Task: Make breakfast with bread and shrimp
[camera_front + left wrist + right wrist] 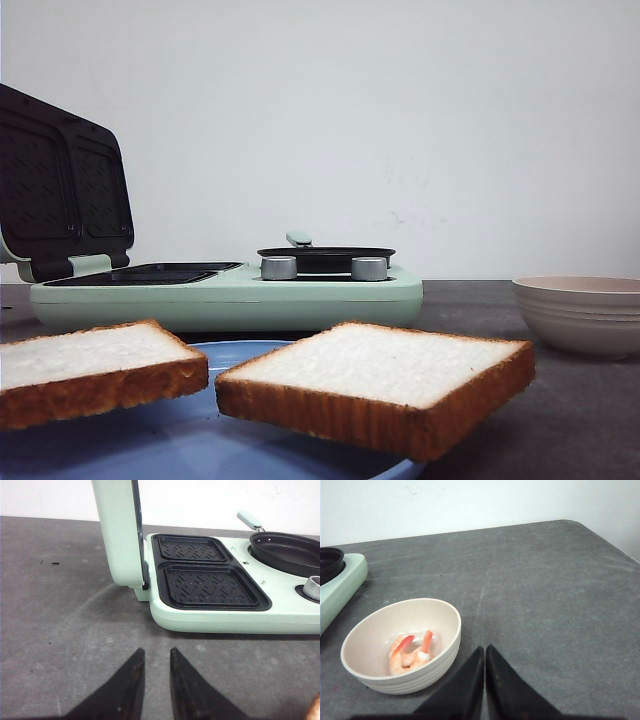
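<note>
So the two slices of bread (pixel 372 385) are sitting side by side on a blue plate (pixel 190 440) right up front in the front view, the left slice (pixel 95 370) partly cut off by the frame edge and the right one hanging a bit past the plate's rim. Behind them on the dark grey worktop (pixel 570 420) is a mint-green breakfast maker (pixel 230 295) with its lid (pixel 60 185) flipped up on the left side, showing two black ridged sandwich plates (pixel 207 582) next to each other, and a small black frying pan (pixel 325 258) sitting on the right half with two silver knobs (pixel 279 268) in front of it. Off to the right there's a cream ribbed bowl (pixel 400 647), and the right wrist view shows the shrimp (pixel 410 652) lying in the bottom of it, pinkish orange with red tails. The right gripper (pixel 485 652) hangs just beside the bowl with its black fingers (pixel 465 685) pressed together, nothing between them. The left gripper (pixel 156 655) hovers over bare worktop near the front corner of the breakfast maker, fingers (pixel 125 690) only slightly apart with a narrow gap and holding nothing. Neither arm shows up in the front view.
</note>
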You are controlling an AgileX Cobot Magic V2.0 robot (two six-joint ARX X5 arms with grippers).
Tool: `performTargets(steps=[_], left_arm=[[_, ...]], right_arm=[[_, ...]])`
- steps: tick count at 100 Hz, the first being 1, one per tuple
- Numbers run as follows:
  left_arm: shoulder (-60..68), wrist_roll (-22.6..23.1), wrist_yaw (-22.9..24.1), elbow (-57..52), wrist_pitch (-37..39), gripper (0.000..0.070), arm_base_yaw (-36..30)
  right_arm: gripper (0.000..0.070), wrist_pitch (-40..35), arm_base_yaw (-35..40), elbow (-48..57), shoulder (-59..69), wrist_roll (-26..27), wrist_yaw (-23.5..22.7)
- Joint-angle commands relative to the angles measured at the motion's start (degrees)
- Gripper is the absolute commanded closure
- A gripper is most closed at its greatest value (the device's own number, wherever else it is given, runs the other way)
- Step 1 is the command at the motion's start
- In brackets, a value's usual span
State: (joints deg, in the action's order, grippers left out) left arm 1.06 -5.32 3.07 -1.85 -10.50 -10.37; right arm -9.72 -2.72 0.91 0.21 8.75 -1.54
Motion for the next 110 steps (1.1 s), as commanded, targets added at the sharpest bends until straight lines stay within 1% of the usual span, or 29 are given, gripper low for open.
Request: performTargets(steps=[1, 104, 110], left_arm=[[-0.02, -0.09, -0.04, 1.05, -0.24, 0.0689, -0.15], [-0.02, -0.09, -0.04, 1.05, -0.24, 0.0689, -0.15], [-0.02, 1.11, 1.03, 1.05, -0.22, 0.0689, -0.15]], right_arm=[[0.0700, 0.55, -0.04, -0.22, 0.00, -0.63, 0.04], [0.0700, 0.66, -0.04, -0.22, 0.00, -0.63, 0.04], [0.0700, 0.72, -0.04, -0.22, 0.00, -0.55, 0.02]])
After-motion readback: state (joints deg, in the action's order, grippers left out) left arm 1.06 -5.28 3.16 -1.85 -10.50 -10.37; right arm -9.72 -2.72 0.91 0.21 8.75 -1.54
